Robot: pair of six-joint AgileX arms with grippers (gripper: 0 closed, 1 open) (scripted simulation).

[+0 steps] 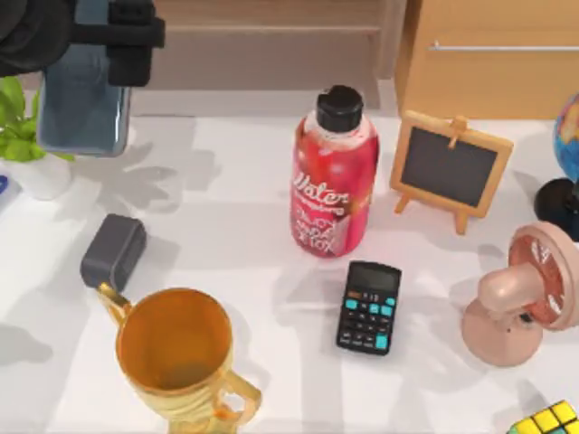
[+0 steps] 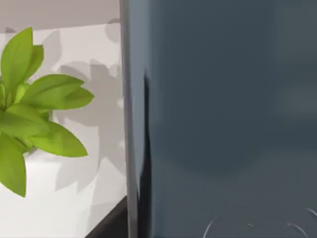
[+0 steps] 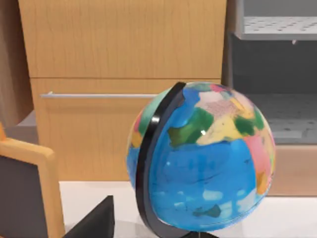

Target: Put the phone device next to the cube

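Left tool (image 1: 107, 41) holds phone device (image 1: 81, 104) at table's (image 1: 235, 262) far-left edge.

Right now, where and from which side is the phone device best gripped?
Clamp its two long edges near one end, coming at its flat face, as the left gripper at top left does: the phone device is a thin, narrow slab.

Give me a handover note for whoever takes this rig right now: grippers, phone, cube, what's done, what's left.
Left gripper: at the top view's far left, shut on the phone device, which is raised beside the potted plant.
Right gripper: out of the top view; its wrist camera faces the globe.
Cube: on the table at the near right corner, past the fan.
Done: phone grasped.
Left: carry it across over the bottle and calculator, then set it down next to the cube.
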